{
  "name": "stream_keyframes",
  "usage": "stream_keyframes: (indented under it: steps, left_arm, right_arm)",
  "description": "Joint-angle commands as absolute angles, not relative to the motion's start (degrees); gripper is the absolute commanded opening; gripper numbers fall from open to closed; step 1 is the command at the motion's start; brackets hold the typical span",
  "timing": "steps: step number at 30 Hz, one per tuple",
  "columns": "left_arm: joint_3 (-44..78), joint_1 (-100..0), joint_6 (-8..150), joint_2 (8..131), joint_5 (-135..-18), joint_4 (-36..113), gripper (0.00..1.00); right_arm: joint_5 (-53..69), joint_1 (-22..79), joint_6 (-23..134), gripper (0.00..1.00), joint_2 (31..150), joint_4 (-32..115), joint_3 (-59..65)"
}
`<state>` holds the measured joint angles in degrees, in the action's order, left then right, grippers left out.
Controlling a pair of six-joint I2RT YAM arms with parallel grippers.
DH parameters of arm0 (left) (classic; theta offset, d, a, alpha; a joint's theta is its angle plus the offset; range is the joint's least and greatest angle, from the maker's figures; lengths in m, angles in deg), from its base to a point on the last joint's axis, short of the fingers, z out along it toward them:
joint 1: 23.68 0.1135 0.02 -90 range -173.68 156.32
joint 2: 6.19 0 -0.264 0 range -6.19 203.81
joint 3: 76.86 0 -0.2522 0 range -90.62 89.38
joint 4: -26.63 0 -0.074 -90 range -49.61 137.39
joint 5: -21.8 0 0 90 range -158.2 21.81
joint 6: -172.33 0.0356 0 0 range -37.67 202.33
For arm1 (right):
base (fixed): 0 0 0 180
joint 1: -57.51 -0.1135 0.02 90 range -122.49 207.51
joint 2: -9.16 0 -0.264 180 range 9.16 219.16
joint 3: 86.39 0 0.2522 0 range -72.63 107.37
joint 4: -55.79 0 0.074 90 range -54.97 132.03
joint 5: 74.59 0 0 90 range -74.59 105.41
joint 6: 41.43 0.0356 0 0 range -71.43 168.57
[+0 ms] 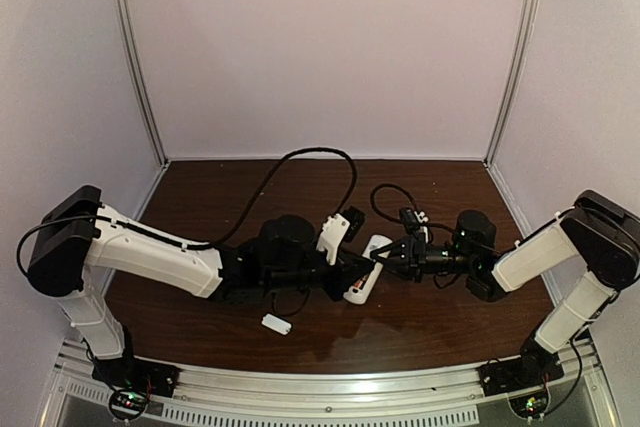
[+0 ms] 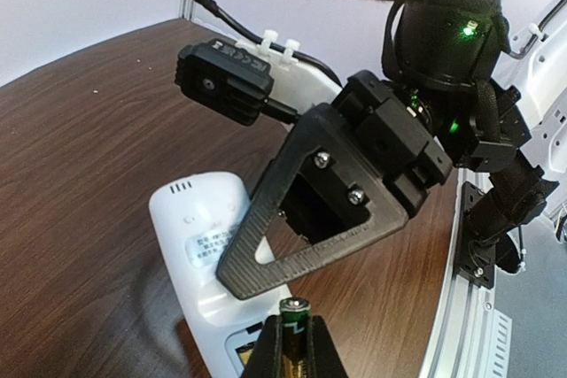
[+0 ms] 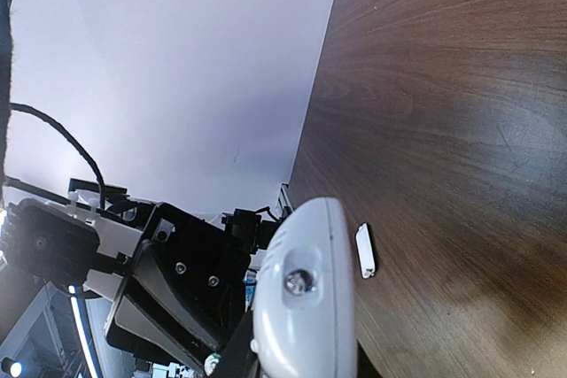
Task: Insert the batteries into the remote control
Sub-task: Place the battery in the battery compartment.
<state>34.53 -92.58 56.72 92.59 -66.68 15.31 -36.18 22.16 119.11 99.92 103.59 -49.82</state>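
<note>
The remote control [image 2: 190, 227] is white, the battery [image 2: 295, 318] gold-green, the table [image 2: 80, 174] dark brown wood-grain.

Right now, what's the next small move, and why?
Probably lower the battery, pinched in the left gripper, into the open compartment of the remote control; its tip is right at the opening and the right gripper holds the remote control.

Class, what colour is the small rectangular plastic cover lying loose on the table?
The small rectangular plastic cover is white, clearest in the top external view.
</note>
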Motion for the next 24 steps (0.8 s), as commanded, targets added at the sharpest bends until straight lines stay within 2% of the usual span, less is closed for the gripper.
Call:
stream_keyframes:
  steps: [1, 16, 24]
  left_arm:
    - [35.49, -92.62, 57.43, 90.88, -66.10, 17.39, 0.00]
    - [38.03, -92.67, 54.95, 90.72, -66.68, 18.27, 0.01]
    - [36.69, -92.66, 53.97, 91.30, -63.97, 21.72, 0.18]
  right_arm:
    - [-36.60, 22.00, 118.85, 0.00, 98.85, 105.42, -49.87]
    - [-36.71, 22.09, 117.82, 0.00, 97.47, 102.81, -48.57]
    - [-36.85, 22.10, 117.17, 0.00, 96.94, 101.41, -47.88]
